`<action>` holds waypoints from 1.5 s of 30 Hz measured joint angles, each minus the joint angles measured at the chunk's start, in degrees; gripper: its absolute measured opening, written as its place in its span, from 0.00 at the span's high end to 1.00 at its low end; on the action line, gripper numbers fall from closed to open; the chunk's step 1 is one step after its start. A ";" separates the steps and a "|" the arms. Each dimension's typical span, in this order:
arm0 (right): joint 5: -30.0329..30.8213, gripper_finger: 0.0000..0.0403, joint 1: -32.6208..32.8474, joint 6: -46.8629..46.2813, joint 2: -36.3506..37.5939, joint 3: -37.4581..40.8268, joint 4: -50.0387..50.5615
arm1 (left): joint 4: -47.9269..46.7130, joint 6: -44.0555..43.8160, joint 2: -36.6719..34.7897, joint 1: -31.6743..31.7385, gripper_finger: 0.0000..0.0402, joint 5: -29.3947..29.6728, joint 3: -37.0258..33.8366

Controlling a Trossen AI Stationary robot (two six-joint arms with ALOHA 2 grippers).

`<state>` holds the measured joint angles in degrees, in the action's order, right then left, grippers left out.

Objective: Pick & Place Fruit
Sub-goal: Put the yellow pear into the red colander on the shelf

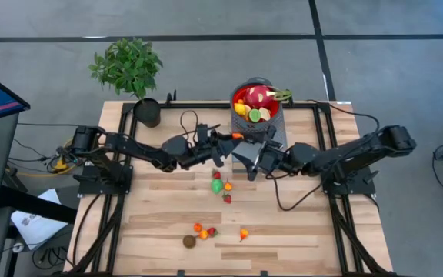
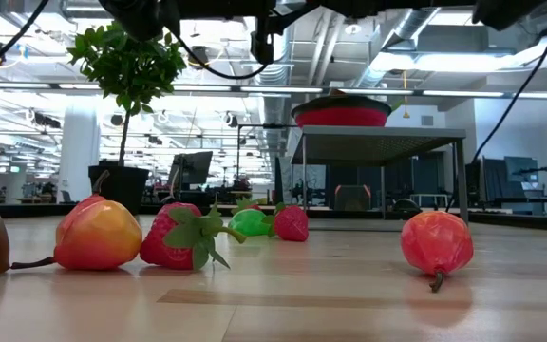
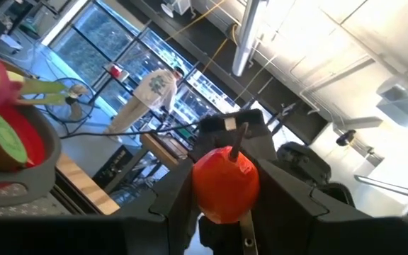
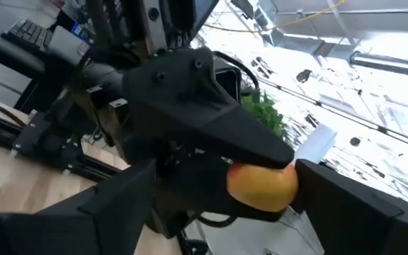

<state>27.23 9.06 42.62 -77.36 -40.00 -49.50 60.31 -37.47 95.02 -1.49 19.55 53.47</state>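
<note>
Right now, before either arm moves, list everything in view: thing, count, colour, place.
Table: one, pale wood, under everything.
Plant: one, green, black pot, far left corner.
Bowl: one, red, raised at the far edge, filled with fruit.
Loose fruit: about nine, red, orange, green, one brown, on the table's middle and near part.
Held fruit: one, orange-red, in the left gripper.
Left gripper: dark, shut on the held fruit, above the table's middle.
Right gripper: dark, open, facing it.
</note>
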 joint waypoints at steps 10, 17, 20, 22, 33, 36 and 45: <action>-0.38 0.24 -0.50 -0.66 -1.75 -1.79 0.20 | -0.04 1.57 -0.02 -0.92 0.67 -0.15 0.00; -0.27 0.33 -0.46 -0.66 -1.34 -1.78 0.03 | -0.11 1.63 -0.02 -0.90 0.67 -0.15 0.00; -0.25 0.37 -0.48 -0.66 -1.34 -1.78 -0.26 | -0.11 1.63 -0.02 -0.90 0.67 -0.15 0.00; -0.13 0.41 -0.48 -0.65 -1.34 -1.78 -0.35 | -0.17 1.63 -0.02 -0.90 0.67 -0.15 0.00; 1.52 0.70 -0.50 -0.62 -1.29 -1.78 -0.52 | -0.48 1.63 -0.02 -0.90 0.67 -0.06 0.00; 1.52 0.74 -0.50 -0.63 -1.27 -1.78 -0.50 | -0.45 1.63 -0.02 -0.90 0.67 -0.06 0.00; 1.48 0.73 -0.50 -0.64 -1.27 -1.78 -0.40 | -0.50 1.42 -0.02 -0.79 0.63 -0.15 0.00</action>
<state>28.71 8.56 41.98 -78.63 -41.78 -49.89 59.81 -36.05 95.00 -2.28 19.40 53.47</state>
